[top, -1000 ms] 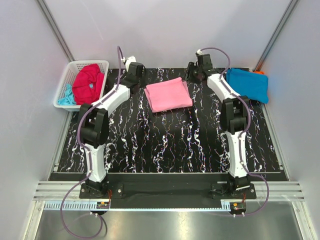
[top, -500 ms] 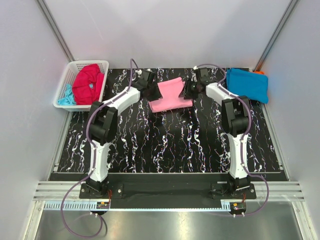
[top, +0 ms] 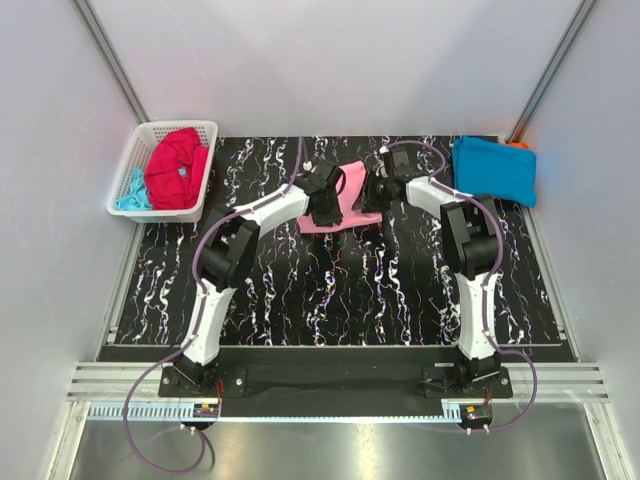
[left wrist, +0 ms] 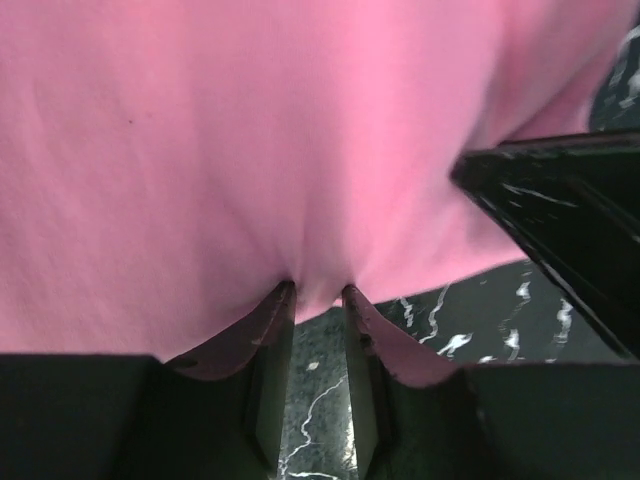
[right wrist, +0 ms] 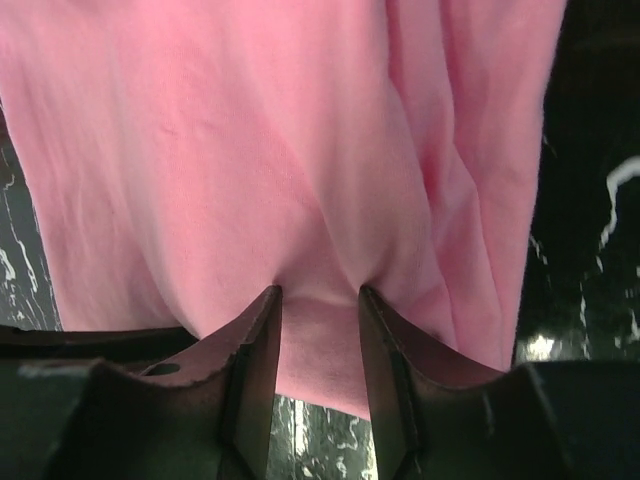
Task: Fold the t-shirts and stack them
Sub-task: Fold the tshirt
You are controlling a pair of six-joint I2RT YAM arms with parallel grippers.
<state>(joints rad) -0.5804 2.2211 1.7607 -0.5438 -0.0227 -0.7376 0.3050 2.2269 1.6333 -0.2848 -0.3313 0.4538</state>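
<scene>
Pink t-shirt [top: 350, 200], from above, lies far-centre on the table [top: 330, 290], between left gripper [top: 326, 205] and right gripper [top: 377, 190], equally near. Left wrist: fingers [left wrist: 272, 345] pinch its edge. Right wrist: fingers [right wrist: 255, 345] are part open on a fold.

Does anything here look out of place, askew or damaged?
Nothing damaged or spilled. The soft light pink cloth t-shirt is bunched, pinched by the left tool, the right tool part open on it. The crimson red cloth t-shirt lies crumpled, unfolded, in the white plastic lattice basket.
</scene>
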